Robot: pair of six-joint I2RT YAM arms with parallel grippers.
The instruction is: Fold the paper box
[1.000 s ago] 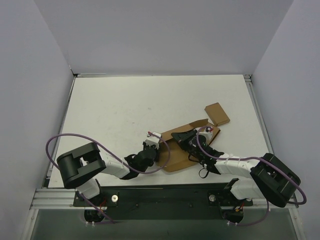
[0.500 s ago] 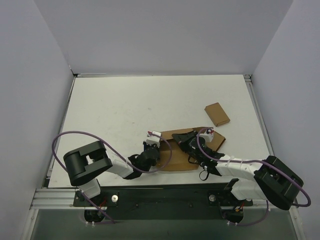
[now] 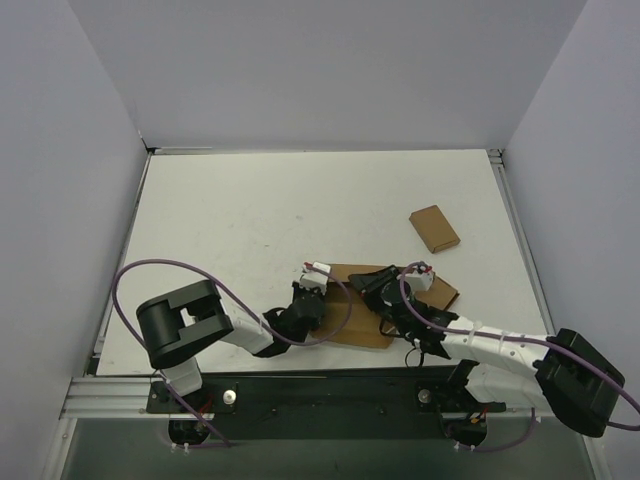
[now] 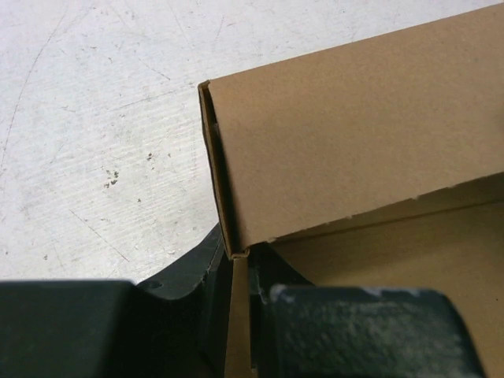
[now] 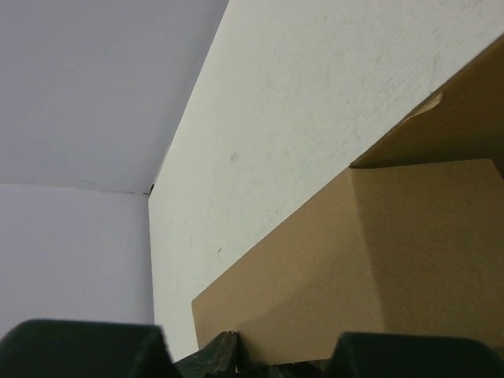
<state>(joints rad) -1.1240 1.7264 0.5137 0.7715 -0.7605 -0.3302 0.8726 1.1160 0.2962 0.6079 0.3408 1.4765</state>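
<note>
the paper box [image 3: 368,328] lies partly folded on the white table [image 3: 230,220], nearer the robot than the small brown box [image 3: 434,228], a little to its left and apart from it. the left gripper [image 3: 308,297] sits at the paper box's end farthest from the small brown box, clamped on a thin upright cardboard wall. the right gripper [image 3: 385,288] is over the part nearer the small brown box. a brown panel runs down between its fingers [image 5: 417,354], but i cannot tell whether they pinch it or stand apart.

The top view looks steeply down over the whole table [image 3: 250,210]; both wrist views sit close against the paper box [image 4: 354,142].
</note>
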